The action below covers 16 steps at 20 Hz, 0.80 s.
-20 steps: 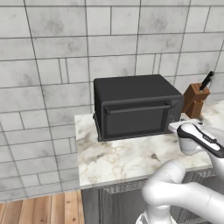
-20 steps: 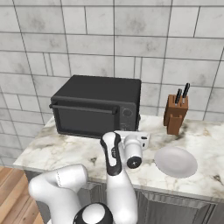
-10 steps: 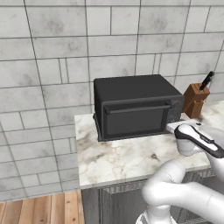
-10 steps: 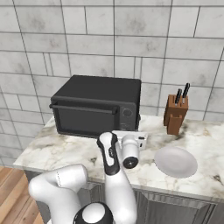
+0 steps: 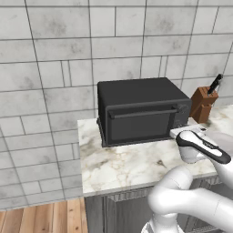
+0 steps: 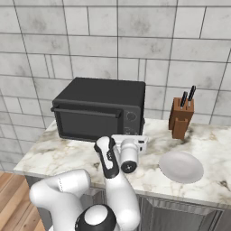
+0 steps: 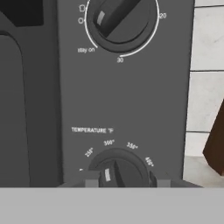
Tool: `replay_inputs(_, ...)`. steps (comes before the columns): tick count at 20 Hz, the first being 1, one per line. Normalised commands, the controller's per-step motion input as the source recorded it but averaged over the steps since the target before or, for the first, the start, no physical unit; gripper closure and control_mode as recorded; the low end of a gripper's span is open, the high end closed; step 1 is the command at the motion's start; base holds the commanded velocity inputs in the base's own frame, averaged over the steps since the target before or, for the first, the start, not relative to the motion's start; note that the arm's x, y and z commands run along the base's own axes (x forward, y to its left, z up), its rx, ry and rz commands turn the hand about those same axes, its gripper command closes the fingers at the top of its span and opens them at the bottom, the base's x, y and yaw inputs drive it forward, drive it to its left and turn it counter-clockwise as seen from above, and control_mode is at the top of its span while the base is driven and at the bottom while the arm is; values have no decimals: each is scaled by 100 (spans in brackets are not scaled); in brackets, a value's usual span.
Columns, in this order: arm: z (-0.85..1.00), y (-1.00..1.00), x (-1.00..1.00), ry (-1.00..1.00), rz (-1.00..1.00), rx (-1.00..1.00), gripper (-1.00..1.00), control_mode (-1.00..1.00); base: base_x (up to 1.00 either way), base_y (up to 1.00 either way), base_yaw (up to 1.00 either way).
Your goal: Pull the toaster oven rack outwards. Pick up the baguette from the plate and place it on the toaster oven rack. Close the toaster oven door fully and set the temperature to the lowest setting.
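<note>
Toaster oven (image 5: pixel 141 109) on marble counter (image 5: pixel 123 166), door (image 5: pixel 139 123) shut. Knife block (image 6: pixel 181 118) right of oven; white plate (image 6: pixel 181 166) in front of block. Gripper (image 7: pixel 121 180) at oven's temperature knob (image 7: pixel 117 171), fingertips (image 7: pixel 92 181) flanking it; contact unclear.

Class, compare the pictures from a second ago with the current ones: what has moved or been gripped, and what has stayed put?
The gripper has edged slightly left along the toaster oven's front, its fingertips now flanking the temperature knob; whether they grip it cannot be told. The toaster oven door is closed as before. The plate and knife block have not moved.
</note>
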Motion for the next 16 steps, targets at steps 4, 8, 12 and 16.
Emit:
replay_inputs(4,0,18,28,0,-3,-2,100,-100,0,0,0)
replay_inputs(8,0,0,11,0,0,0,100,-100,0,0,0)
replay_inputs(12,0,0,0,-2,6,-1,100,-100,0,0,0)
replay_inputs(16,0,0,0,-1,4,-6,100,-100,0,0,0)
